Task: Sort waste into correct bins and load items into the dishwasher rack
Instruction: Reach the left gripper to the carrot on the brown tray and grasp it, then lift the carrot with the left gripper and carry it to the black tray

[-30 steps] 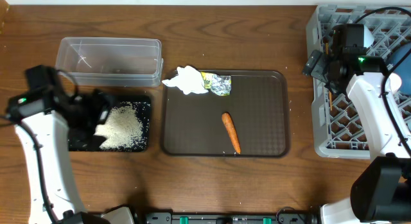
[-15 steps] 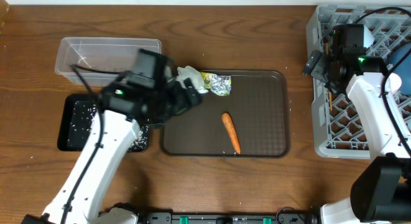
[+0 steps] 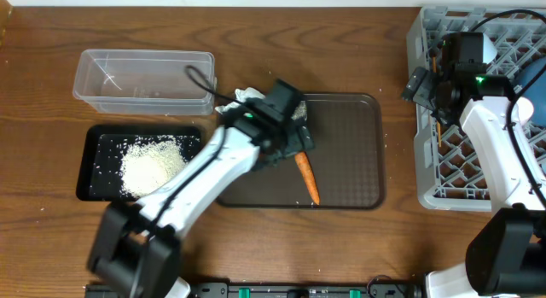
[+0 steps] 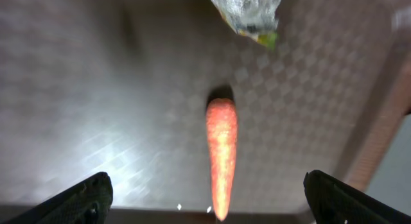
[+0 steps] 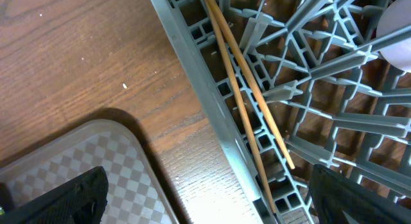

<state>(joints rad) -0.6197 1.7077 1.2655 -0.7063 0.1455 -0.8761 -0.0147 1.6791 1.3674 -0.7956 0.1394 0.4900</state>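
Observation:
An orange carrot point(image 3: 308, 178) point(image 4: 221, 156) lies on the brown tray point(image 3: 350, 153). My left gripper point(image 3: 297, 145) point(image 4: 207, 189) hangs open just above it, one finger on either side and nothing held. The foil wrapper point(image 4: 247, 12) lies beyond the carrot, and the white tissue point(image 3: 248, 96) peeks out behind the arm. White rice point(image 3: 152, 164) is heaped in the black bin point(image 3: 94, 166); the clear tub point(image 3: 145, 78) stands behind it. My right gripper point(image 3: 424, 86) point(image 5: 205, 192) is open over the left edge of the grey rack point(image 3: 444, 174) point(image 5: 205, 83). The chopsticks point(image 5: 250, 102) rest in the rack.
A dark-blue bowl point(image 3: 536, 91) sits in the rack at the far right. Something pale and rounded point(image 5: 397, 38) shows in the rack in the right wrist view. Bare wooden table point(image 3: 341, 42) surrounds the tray and the bins.
My left arm has swung right from the black bin, past the tub, to the tray above the carrot. The rice heap is uncovered. The right arm has not moved.

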